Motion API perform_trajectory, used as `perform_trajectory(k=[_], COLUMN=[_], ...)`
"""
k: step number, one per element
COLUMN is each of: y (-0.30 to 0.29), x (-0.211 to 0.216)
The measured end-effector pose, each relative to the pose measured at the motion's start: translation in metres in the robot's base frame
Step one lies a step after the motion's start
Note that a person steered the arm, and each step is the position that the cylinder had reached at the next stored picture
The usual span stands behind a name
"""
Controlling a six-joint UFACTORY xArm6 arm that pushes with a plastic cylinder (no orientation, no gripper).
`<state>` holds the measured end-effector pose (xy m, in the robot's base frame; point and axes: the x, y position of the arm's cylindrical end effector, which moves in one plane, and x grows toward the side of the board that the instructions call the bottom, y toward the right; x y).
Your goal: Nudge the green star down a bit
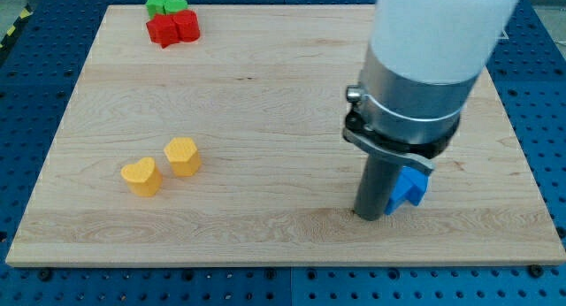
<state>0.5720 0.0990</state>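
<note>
green star (165, 2) at wooden board's (265, 103) top-left corner, touching red block (173, 27) just below, tip (369, 216) far off beside blue block (409, 187), no fingers, bare rod only, two yellow blocks (161, 165) lower left

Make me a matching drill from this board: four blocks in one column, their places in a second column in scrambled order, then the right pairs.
Blocks:
1. green star
2. red block
3. yellow heart
4. blue block

Places:
A. touching my tip, on the tip's right in the view
B. at the board's top edge, upper left of the view
C. lower left, just left of a yellow hexagon
D. directly below the green star, touching it

Pairs: 1-B, 2-D, 3-C, 4-A
</note>
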Motion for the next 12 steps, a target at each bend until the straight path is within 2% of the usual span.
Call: perform_trajectory(k=[1,2,4,6,7,9,11,12], y=[-0.012,-0.056,-0.117,-0.299,-0.374,-0.381,-0.375,-0.348], x=[0.001,-0.014,-0.135,-0.204,-0.254,-0.38,-0.38,-0.38])
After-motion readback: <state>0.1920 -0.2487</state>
